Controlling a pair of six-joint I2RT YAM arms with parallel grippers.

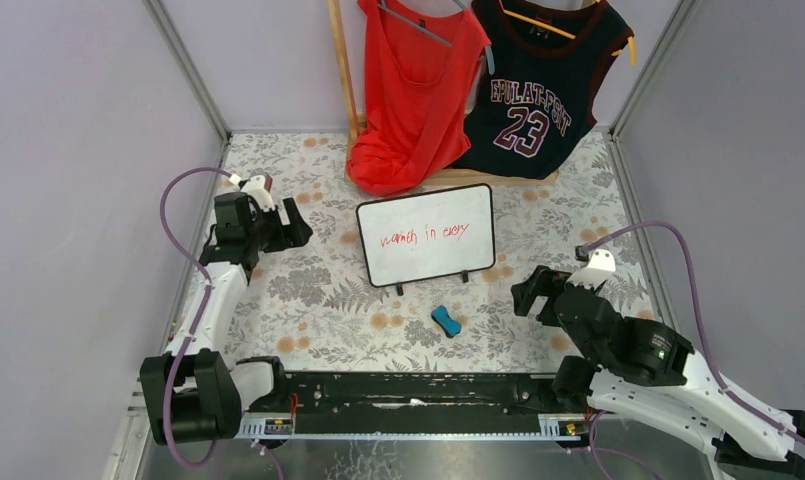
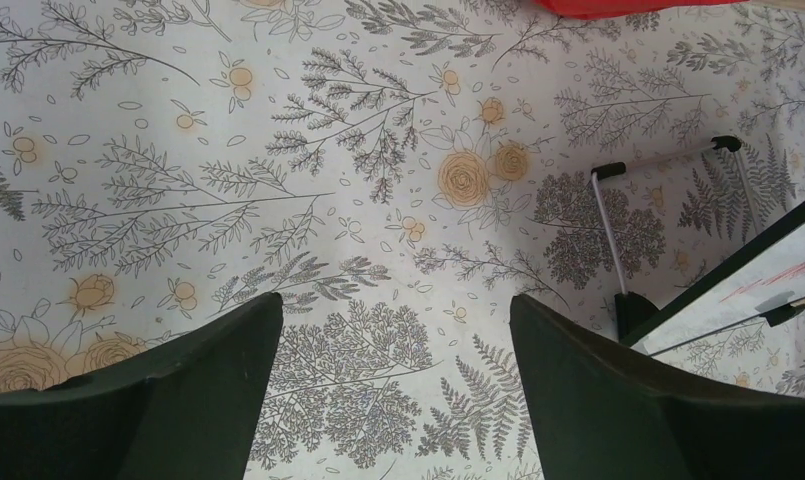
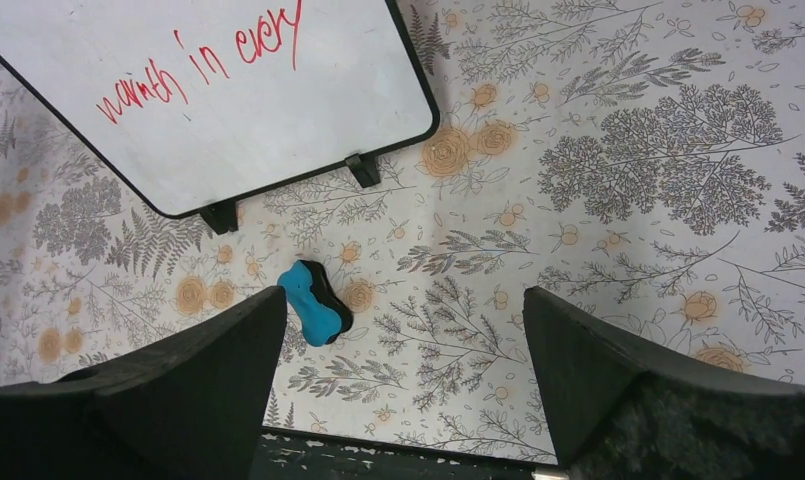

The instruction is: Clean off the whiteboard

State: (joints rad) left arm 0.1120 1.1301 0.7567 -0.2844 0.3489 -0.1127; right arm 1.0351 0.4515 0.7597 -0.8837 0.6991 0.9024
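Observation:
The whiteboard (image 1: pixel 426 235), white with a thin black frame, little black feet and red handwriting, lies mid-table; it also shows in the right wrist view (image 3: pixel 208 95), and its corner shows in the left wrist view (image 2: pixel 753 280). A small blue eraser (image 1: pixel 445 320) with a black underside lies just in front of the whiteboard, seen next to my right gripper's left finger (image 3: pixel 313 303). My left gripper (image 1: pixel 300 226) is open and empty, left of the board. My right gripper (image 1: pixel 526 292) is open and empty, right of the eraser. It hangs above the cloth in the right wrist view (image 3: pixel 403 330).
A red top (image 1: pixel 413 90) and a dark "23" jersey (image 1: pixel 538 85) hang on a wooden rack (image 1: pixel 343 70) at the back, their hems touching the flowered tablecloth (image 1: pixel 318 290). Metal frame posts and purple walls close both sides. A black rail (image 1: pixel 408 390) runs along the near edge.

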